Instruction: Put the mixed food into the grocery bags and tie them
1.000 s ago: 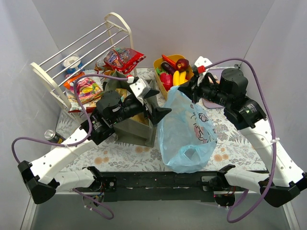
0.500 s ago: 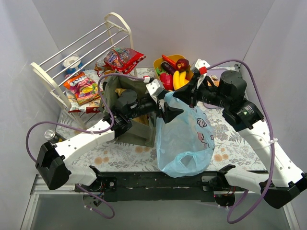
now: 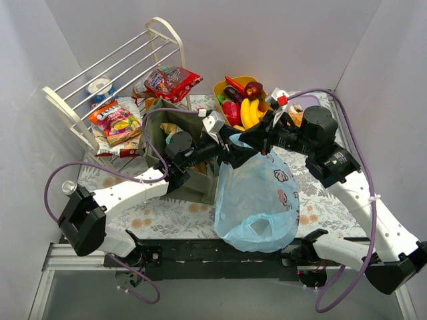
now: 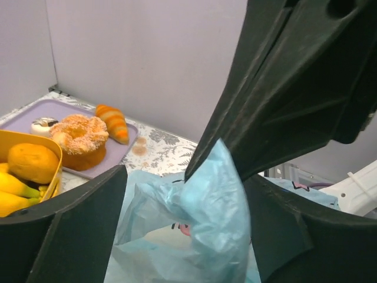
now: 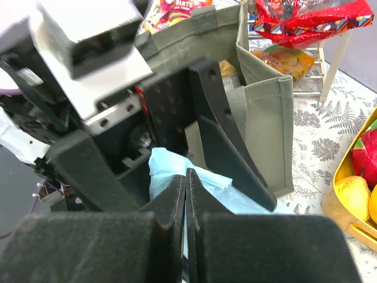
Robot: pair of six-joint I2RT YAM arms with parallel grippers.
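The light-blue bag [image 3: 257, 193] stands at the table's middle; it also shows in the left wrist view [image 4: 212, 206] and the right wrist view [image 5: 168, 168]. My right gripper [image 3: 248, 138] [image 5: 186, 177] is shut on the bag's gathered top and holds it up. My left gripper [image 3: 233, 152] [image 4: 185, 230] is open, its jaws on either side of that same top just below the right fingers. The olive tote [image 3: 200, 187] [image 5: 265, 100] stands left of the bag, partly hidden by my left arm. Toy fruit [image 3: 243, 100] lies in the yellow tub. Snack packets [image 3: 172, 81] lie on the rack.
The yellow tub [image 3: 220, 88] [image 5: 347, 206] stands at the back centre. A purple tray [image 4: 118, 147] with a donut [image 4: 78, 137] and a croissant lies right of it. The white wire rack [image 3: 100, 73] fills the back left. A can [image 3: 67, 188] stands at the left edge.
My left arm has swung right from over the tote to the bag's top, jaws open around it. My right gripper kept its hold, and the bag shifted slightly left.
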